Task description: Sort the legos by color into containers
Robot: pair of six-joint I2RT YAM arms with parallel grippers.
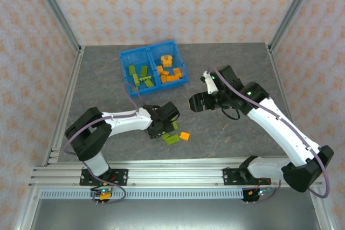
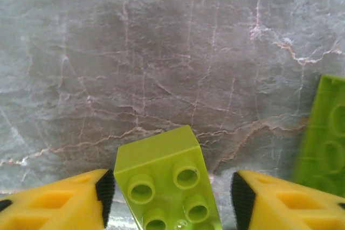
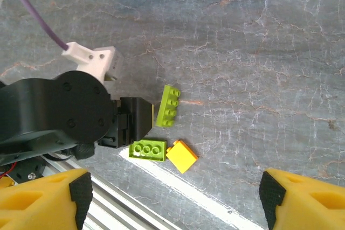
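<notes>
Left gripper (image 2: 172, 191) straddles a lime green lego (image 2: 161, 160) at bottom centre of its wrist view, jaws partly open, not touching.
Close squarely on its sides, then lift toward the blue bin (image 1: 135, 50) (upper centre, overhead); right gripper (image 3: 175, 189) gapes empty.

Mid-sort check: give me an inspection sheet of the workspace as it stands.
Surface: grey veined table, flat.
Job's things: blue bin holds sorted green bricks in its left compartment and sorted orange bricks in its right. Loose green bricks and one loose orange brick lie on the table.
Clutter: nothing seen.
Grippers: left gripper is low, jaws either side of a lime green brick, with a gap on one side. Right gripper is open and empty above the loose bricks.
Cables: purple cable on each arm, off the bricks.
Surroundings: patterned walls, metal rail at the near edge.
</notes>
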